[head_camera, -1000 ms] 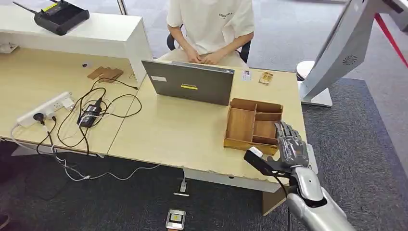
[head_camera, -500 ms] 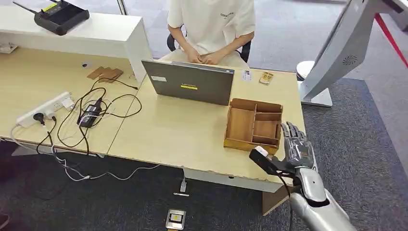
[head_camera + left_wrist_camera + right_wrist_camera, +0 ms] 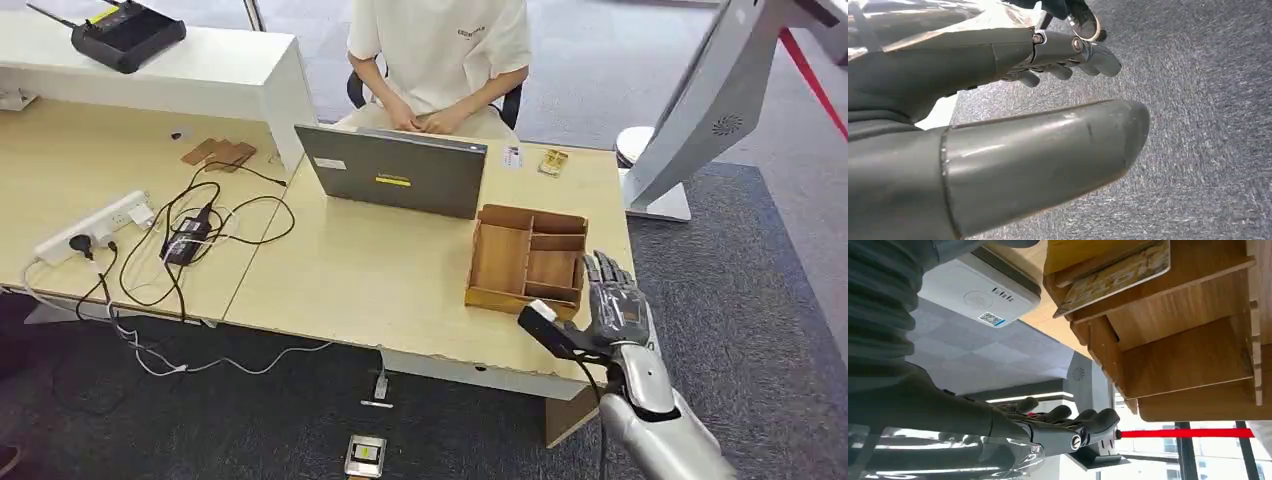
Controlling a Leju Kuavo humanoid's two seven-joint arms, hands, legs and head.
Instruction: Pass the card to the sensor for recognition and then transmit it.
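1. The right hand (image 3: 613,305) hovers at the desk's (image 3: 380,280) near corner with its fingers spread apart and nothing in them. The left hand (image 3: 1013,115) hangs over grey carpet, fingers loosely apart and holding nothing.
2. The card (image 3: 1115,277) lies in the compartment of the wooden organiser tray (image 3: 527,260) closest to the right hand, seen clearly from the right wrist. The white card sensor (image 3: 980,292) sits on the desk just beside the tray, under the wrist.
3. Risk: the card stands tilted on edge at the tray's walls, so fingers coming in level would likely strike the wall or a divider and push the tray rather than reach the card.
4. Risk: a thin flat card gives little edge to pinch; it may slide along the compartment floor or slip out on the lift.
5. Beyond the hand stands an open laptop (image 3: 395,170) with a seated person (image 3: 440,60) behind it; cables and a power strip (image 3: 95,225) lie far off across the desk, out of the way.
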